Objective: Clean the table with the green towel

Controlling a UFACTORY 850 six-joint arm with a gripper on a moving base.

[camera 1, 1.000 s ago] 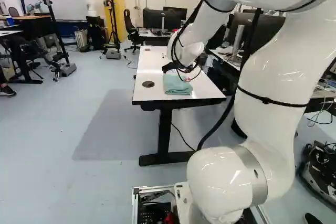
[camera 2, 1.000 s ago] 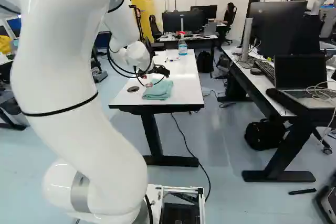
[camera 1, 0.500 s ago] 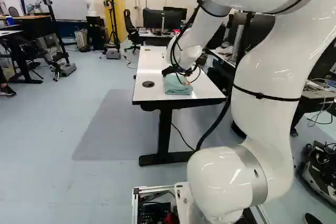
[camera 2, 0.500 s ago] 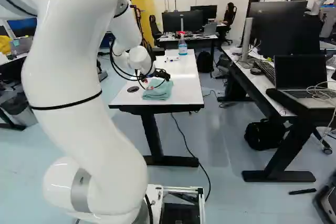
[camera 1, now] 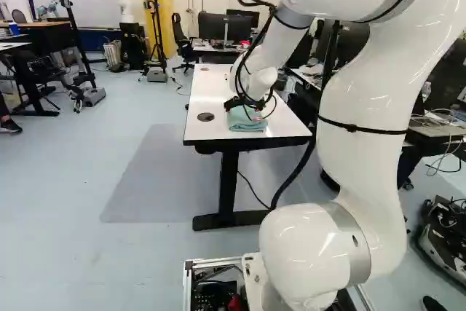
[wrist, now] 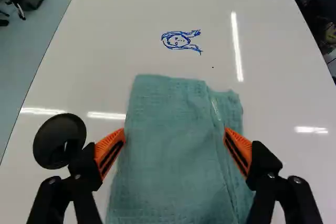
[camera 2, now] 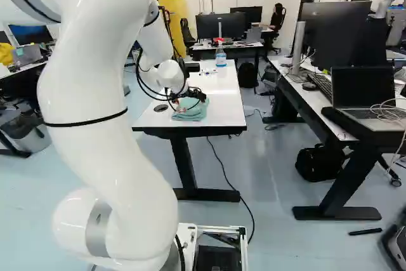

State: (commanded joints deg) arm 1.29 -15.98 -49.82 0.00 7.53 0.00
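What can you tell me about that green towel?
The green towel is bluish-green, soft-looking cloth with a fine, textured weave, folded in layers with slightly uneven edges. It lies flat on the white table, beside a round black disc and near a blue drawing. The open gripper straddles it; I cannot tell whether they touch.

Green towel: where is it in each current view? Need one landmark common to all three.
Left base view: towel near the middle, by the near edge of the table.
Right base view: just left of the middle, by that edge.
Wrist view: under the hand, between its open fingers.
Shared landmark: dark disc in the tabletop.
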